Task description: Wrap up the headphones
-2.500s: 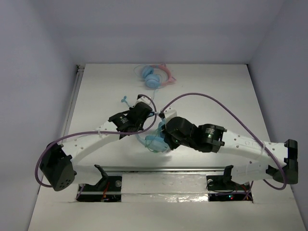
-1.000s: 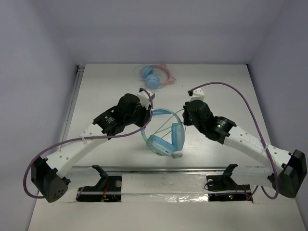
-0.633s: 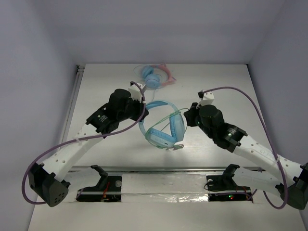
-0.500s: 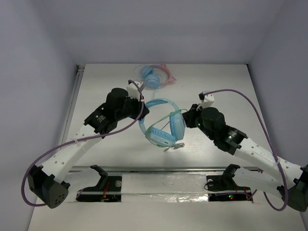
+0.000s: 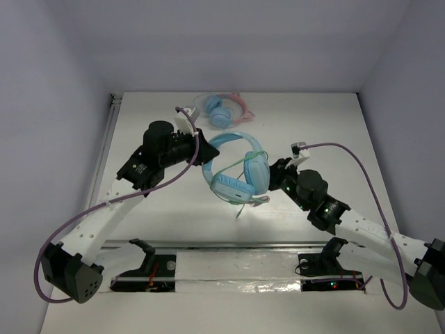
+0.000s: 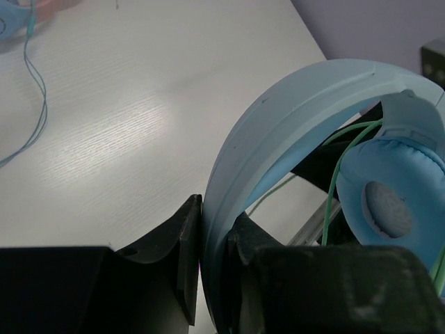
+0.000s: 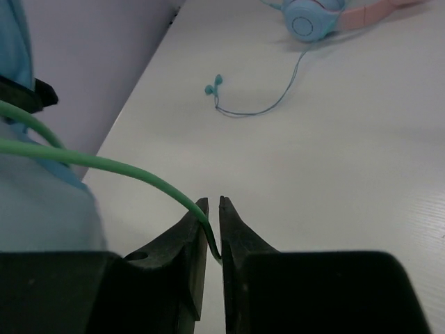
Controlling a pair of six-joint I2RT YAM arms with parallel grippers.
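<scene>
The large light-blue headphones (image 5: pixel 240 177) hang in the air above the table's middle. My left gripper (image 5: pixel 201 154) is shut on their wide headband (image 6: pixel 278 118); in the left wrist view the band is clamped between both jaws of this gripper (image 6: pixel 215 229). One padded cup (image 6: pixel 396 202) hangs to the right. The thin pale-green cable (image 5: pixel 235 167) crosses the cups. My right gripper (image 5: pixel 276 174) sits just right of the cups. In the right wrist view it (image 7: pixel 213 205) is shut on the cable (image 7: pixel 104 164), which runs taut to the left.
The smaller blue headphones with the pink cat-ear band (image 5: pixel 226 111) lie at the table's far middle; they also show in the right wrist view (image 7: pixel 313 17). Teal earbuds (image 7: pixel 214 85) with a thin cord lie on the table. A metal rail (image 5: pixel 236 245) runs along the near edge.
The left gripper has carried the headphones up. The right gripper has moved toward the far right, still pinching the cable.
</scene>
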